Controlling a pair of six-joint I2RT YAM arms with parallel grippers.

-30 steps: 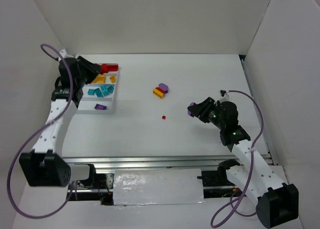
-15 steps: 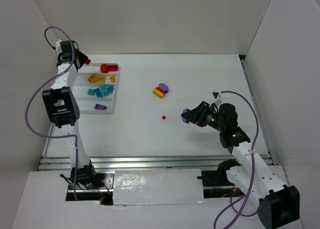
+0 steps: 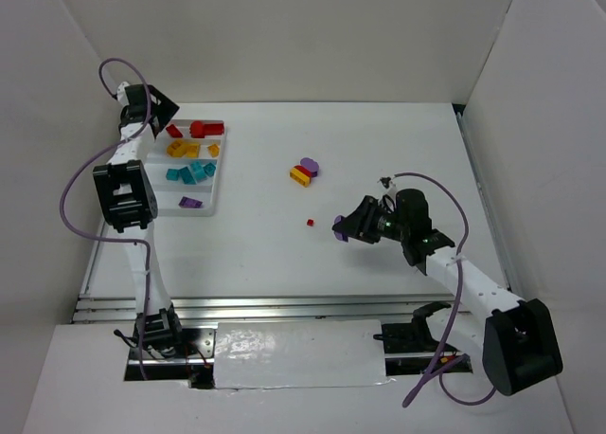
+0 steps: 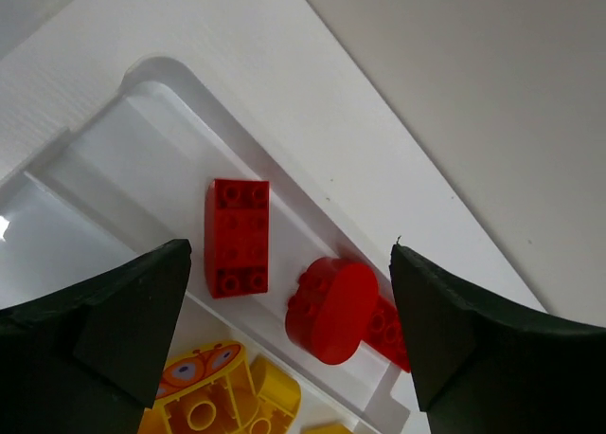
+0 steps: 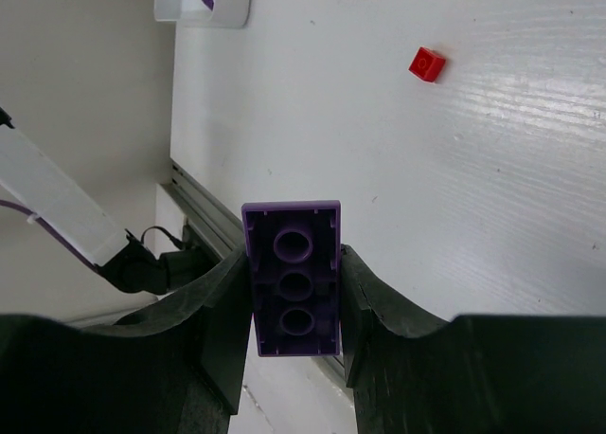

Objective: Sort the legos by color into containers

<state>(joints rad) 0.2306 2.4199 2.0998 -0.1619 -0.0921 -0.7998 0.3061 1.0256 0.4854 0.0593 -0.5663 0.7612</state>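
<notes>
Far from the tray (image 3: 167, 204) at the table's (image 3: 379, 140) left edge, the right gripper's (image 3: 352, 227) pinch on a purple brick (image 5: 292, 280) may slip in transit; the left gripper (image 3: 159, 108) gapes empty.

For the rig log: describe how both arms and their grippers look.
Left arm and right arm: white links, black joints and bases. A thin purple cable loops loosely along each. Left gripper and right gripper: two chunky matte black fingers each.
</notes>
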